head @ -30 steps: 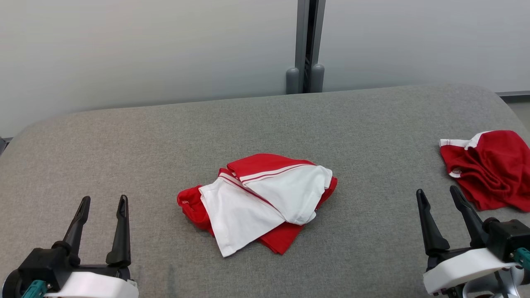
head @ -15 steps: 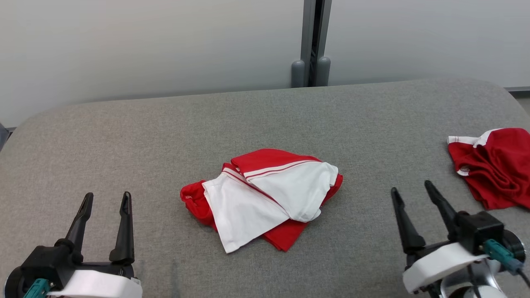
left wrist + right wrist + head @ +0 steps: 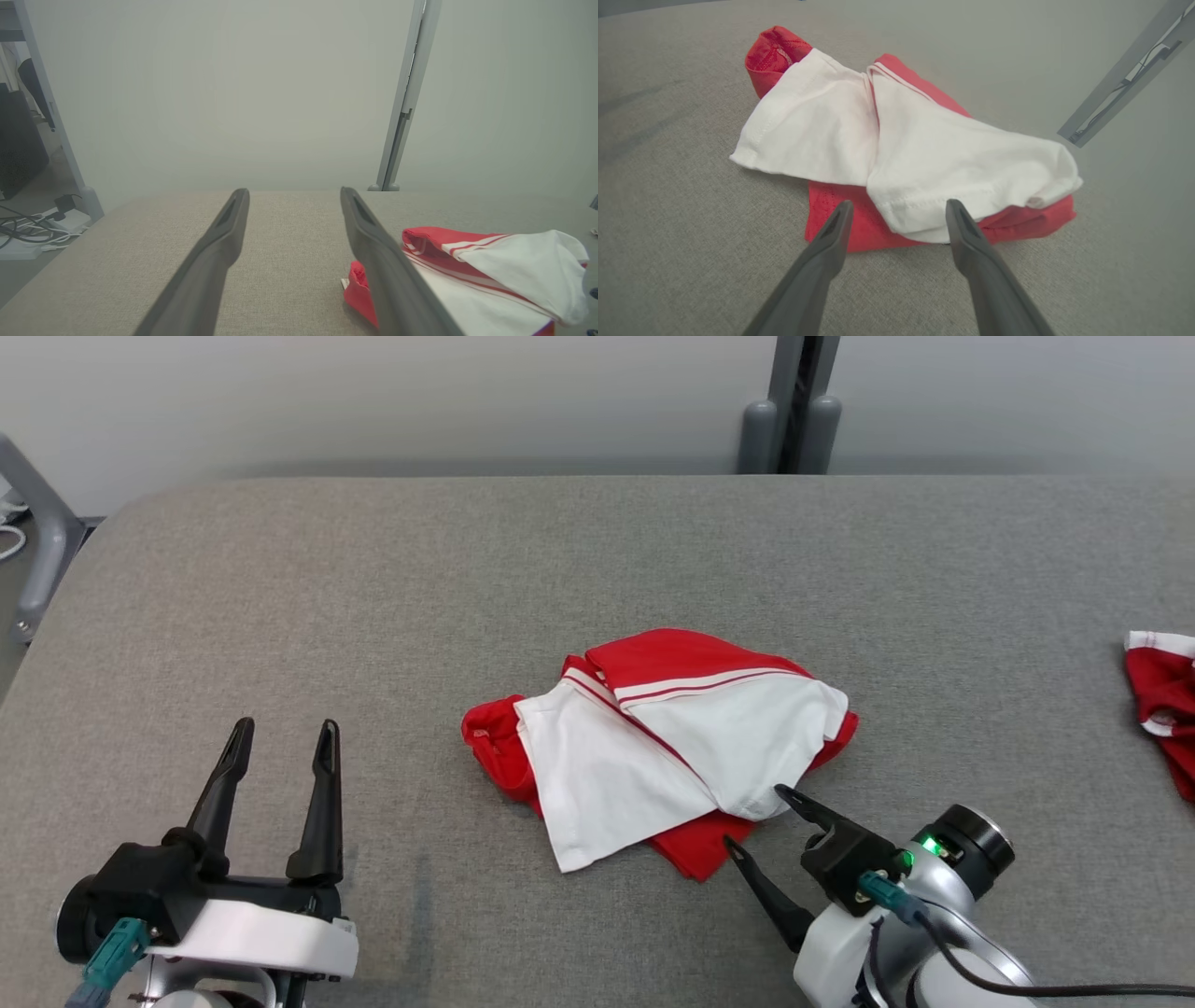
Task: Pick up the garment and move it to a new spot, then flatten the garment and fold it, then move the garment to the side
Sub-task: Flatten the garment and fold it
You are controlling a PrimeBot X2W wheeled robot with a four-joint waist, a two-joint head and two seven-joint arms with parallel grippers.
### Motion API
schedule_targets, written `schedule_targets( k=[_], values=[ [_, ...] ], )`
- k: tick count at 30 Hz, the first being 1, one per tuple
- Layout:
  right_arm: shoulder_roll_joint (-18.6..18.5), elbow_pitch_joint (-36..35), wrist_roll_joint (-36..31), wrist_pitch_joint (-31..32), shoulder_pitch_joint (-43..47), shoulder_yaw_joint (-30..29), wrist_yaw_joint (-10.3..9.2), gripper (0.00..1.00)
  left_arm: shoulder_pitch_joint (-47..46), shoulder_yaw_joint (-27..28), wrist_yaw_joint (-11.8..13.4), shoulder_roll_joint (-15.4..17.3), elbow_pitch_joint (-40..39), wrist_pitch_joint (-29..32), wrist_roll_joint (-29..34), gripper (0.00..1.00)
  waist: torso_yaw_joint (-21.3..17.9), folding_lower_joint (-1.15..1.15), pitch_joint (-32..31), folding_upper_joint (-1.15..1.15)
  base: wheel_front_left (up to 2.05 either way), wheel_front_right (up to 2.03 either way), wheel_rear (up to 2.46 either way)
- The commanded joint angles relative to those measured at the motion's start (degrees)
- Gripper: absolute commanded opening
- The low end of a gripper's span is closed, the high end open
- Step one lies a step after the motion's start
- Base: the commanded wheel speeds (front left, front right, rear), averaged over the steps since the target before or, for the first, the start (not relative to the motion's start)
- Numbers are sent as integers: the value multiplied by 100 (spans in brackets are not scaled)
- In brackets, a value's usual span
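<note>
Just ahead of the right pincer [image 3: 754, 816] lies the garment [image 3: 681, 747], a red and white bundle on the grey counter [image 3: 373, 569]. This pincer is wide open and holds nothing. Its two dark tips sit right by the near edge of the cloth; I cannot tell if they touch it. The left pincer [image 3: 286, 725] is wide open and empty too, and the garment is off to its right, well apart from it.

The cloth looks soft, thin and light. It should flop and hang when lifted, and it will not break. Its layers may slide apart, so I think the best place to pinch is that near edge, taking the white flap and the red layer under it together.

Count: two pincers, one garment in the middle, one other red garment [image 3: 1162, 691] far to the right of the right pincer, and one counter.
</note>
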Motion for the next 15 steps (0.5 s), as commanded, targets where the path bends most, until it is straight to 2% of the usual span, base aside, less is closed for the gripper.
schedule_targets(
  k=[1,7,8,9,10,11,15],
  values=[
    [-94,211,-137,-12,-202,212,-4,100,-157,-7,-50,-15,91,-63,-6,100,147,0,149,0,0,0,0],
    [-113,666,-417,-92,-583,445,-4,100,-309,-29,-134,-78,316,-184,-51,100,209,0,237,0,0,0,0],
    [-96,736,-456,-127,-643,443,-4,86,-338,-28,-143,-86,351,-203,-55,100,210,0,247,0,0,0,0],
    [-68,787,-448,-134,-671,442,-4,33,-358,-29,-152,-95,383,-229,-62,100,209,0,253,0,0,0,0],
    [-53,820,-465,-179,-728,429,-4,8,-375,-29,-161,-103,415,-242,-70,100,204,0,259,0,0,0,0],
    [-32,843,-452,-205,-776,404,-4,0,-387,-27,-174,-107,446,-252,-77,100,194,0,264,0,0,0,0],
    [-2,767,-342,-300,-894,350,-4,0,-456,-7,-203,-105,527,-301,-88,100,118,0,268,0,0,0,0]
  ],
)
